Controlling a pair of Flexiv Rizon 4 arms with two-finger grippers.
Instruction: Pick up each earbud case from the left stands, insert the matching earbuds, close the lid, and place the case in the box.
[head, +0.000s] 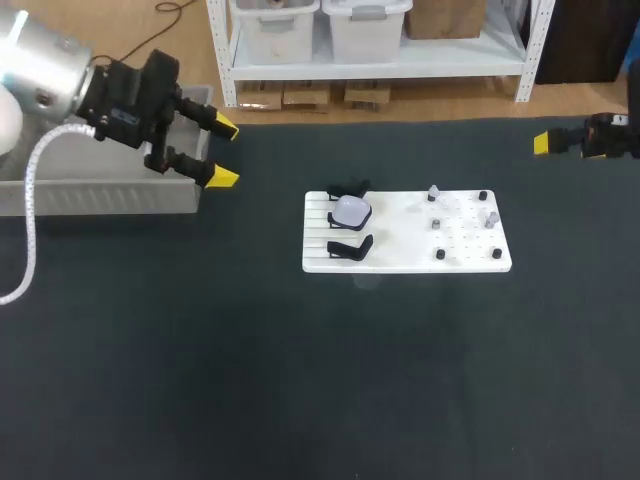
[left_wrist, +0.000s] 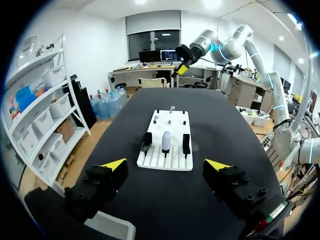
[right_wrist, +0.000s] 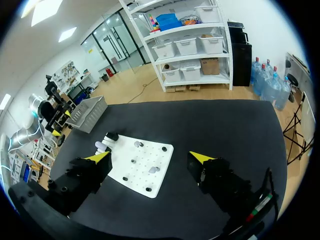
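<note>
Left gripper (left_wrist: 166, 165) hangs with its yellow-tipped fingers spread wide and nothing between them, above the right end of a grey box (head: 100, 195) that stands at the left edge of the dark table (head: 300, 380). Ahead of those fingers, well apart from them, a white board (left_wrist: 177, 125) lies flat near the middle of the table. At the board's near, slotted end sits a white earbud case (left_wrist: 166, 141), upright on the middle stand, with an empty black stand (left_wrist: 186, 144) just beside it on either side. On the board's far half there are small dark pegs and a few pale pieces, too small to make out.

Over at the table's right edge, the right gripper (right_wrist: 150, 157) is likewise held wide and empty, well apart from the board. From its wrist view the board's pegged end lies nearest, under and ahead of its fingers, with the case and stands at the far end and the grey box beyond them.
</note>
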